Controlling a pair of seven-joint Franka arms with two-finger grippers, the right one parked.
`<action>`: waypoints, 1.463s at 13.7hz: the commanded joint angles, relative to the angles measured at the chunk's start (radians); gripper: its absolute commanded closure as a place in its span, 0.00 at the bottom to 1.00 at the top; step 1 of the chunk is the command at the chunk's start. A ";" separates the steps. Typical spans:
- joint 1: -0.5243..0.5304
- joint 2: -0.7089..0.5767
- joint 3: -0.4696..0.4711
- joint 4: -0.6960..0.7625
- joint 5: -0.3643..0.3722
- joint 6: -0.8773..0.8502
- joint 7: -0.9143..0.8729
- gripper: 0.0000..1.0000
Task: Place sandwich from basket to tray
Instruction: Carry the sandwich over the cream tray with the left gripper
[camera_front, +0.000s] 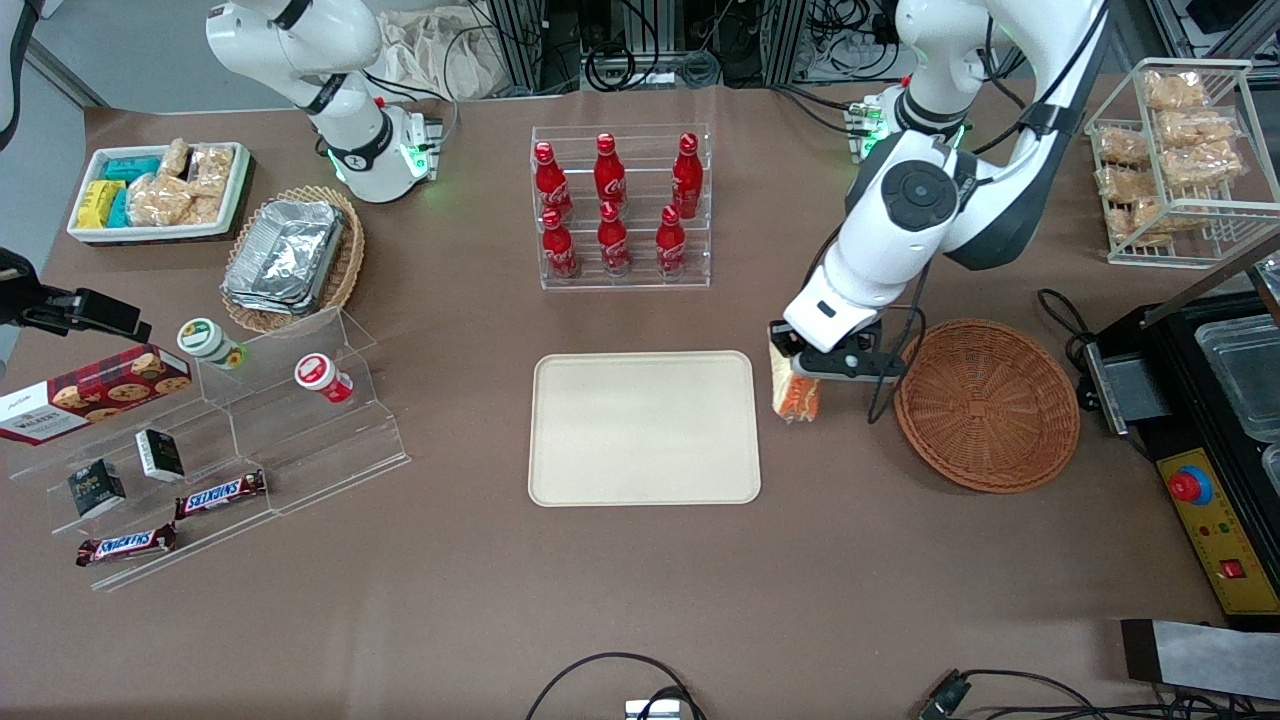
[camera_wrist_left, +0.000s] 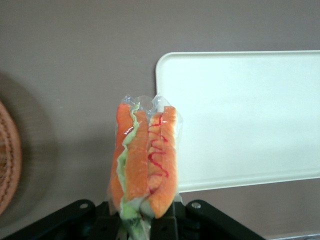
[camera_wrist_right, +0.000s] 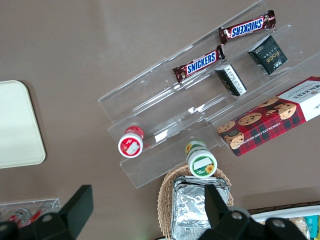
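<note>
the tool (camera_front: 797, 362) hangs above bare tabletop (camera_front: 640, 600) in the gap between the basket (camera_front: 986, 404) and the tray (camera_front: 644, 427), clamped on the sandwich (camera_front: 795, 392). the sandwich dangles below the fingers, clear of both; the basket looks empty. from the wrist camera the wedge (camera_wrist_left: 146, 165) shows its cut face, orange and green layers running lengthwise away from the tool body, the wrap's sealed tip farthest from the fingers.

what matters now is the sideways offset. the sandwich sits just beside the tray's short edge on the working arm's side, close to the corner farther from the front camera, and has not crossed the rim (camera_wrist_left: 159, 100). the tray's open surface lies toward the parked arm's end of the tabletop from the tool. i'd judge the carry is most of the way done: a short travel that way should bring the wedge over the tray, then a lowering and release. since it hangs tall, it may tip flat when let go.
</note>
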 joint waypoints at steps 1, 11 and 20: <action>-0.036 0.091 -0.001 0.086 0.095 -0.013 -0.102 0.99; -0.151 0.335 0.000 0.262 0.318 -0.022 -0.309 0.98; -0.213 0.448 0.010 0.336 0.355 -0.022 -0.317 0.97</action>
